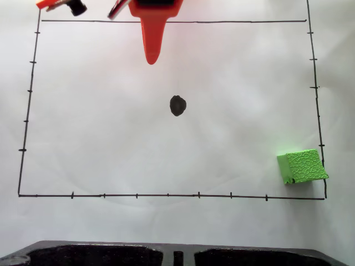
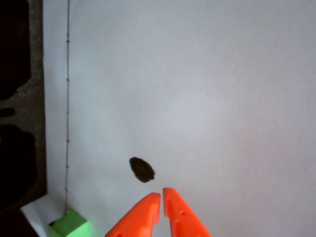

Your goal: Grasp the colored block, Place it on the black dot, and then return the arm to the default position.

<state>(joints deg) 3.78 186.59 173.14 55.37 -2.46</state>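
In the fixed view, the bright orange plastic arm reaches in from the top edge, its pointed orange gripper tapering down to a tip that hangs over bare white paper, well above the small, roughly round black ink dot near the middle of the sheet. In the wrist view the gripper rises from the bottom edge with its two orange fingers pressed almost together, only a thin slit between them and nothing held; their tips sit just below and slightly right of the black dot, apart from it. The small bright green cube with a cracked, pebbly surface lies in the fixed view at the lower right corner of the thin hand-drawn black rectangle with tick marks, just beside the right border line and well apart from both the dot and the gripper. In the wrist view the same green cube shows partly at the bottom left, next to the thin border line. A dark, rough-edged object with two hollow recesses runs along the bottom of the fixed view and appears along the left edge in the wrist view, beyond the paper. At the top left of the fixed view, an orange part with a black end pokes in.
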